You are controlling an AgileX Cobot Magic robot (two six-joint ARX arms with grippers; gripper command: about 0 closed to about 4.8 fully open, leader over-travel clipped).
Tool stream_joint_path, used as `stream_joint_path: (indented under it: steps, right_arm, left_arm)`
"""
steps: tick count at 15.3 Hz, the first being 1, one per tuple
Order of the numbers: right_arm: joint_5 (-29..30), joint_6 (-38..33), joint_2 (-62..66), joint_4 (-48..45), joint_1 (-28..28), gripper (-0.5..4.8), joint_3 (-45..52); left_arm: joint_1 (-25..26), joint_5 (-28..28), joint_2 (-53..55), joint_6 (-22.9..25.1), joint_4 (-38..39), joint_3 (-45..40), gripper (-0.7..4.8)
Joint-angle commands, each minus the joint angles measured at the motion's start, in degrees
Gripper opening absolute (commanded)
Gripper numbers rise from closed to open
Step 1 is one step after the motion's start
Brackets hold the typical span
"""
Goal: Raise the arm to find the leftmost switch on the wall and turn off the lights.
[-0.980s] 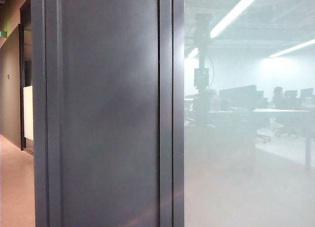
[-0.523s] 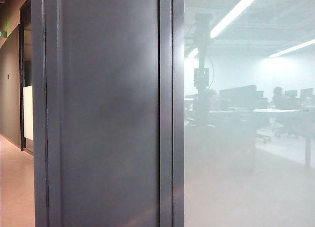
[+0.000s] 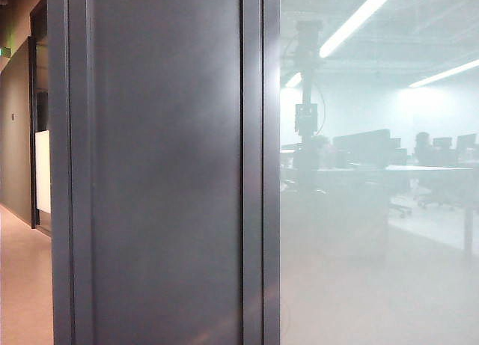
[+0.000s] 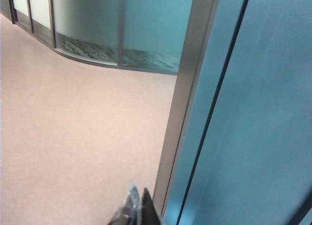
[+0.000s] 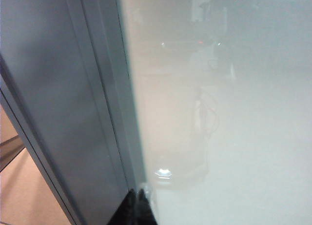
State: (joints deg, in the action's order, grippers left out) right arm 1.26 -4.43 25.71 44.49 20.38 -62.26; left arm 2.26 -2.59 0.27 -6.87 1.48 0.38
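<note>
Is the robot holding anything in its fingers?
No. The left gripper and the right gripper both show only closed fingertips with nothing between them, near the dark wall panel and frosted glass.

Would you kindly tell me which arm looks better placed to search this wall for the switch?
Neither clearly; no switch shows. Slightly the right: its claw is shut at the grey panel, while the shut left claw points toward floor.
</note>
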Motion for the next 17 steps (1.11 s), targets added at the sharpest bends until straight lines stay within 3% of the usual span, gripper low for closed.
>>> stream_joint_path:
  steps: [1,7,17]
  right_arm:
    - [-0.1,0.2,0.0,-1.0,0.1,-0.01,-0.1]
    - [-0.1,0.2,0.0,-1.0,0.1,-0.01,-0.1]
    - [-0.1,0.2,0.0,-1.0,0.1,-0.01,-0.1]
  left_arm:
    - [0.0,-0.2,0.0,1.1,-0.7,0.1,-0.05]
    - [0.0,-0.2,0.0,6.5,-1.0,0.1,-0.05]
    - [0.0,-0.2,0.0,7.1,-1.4,0.1,-0.05]
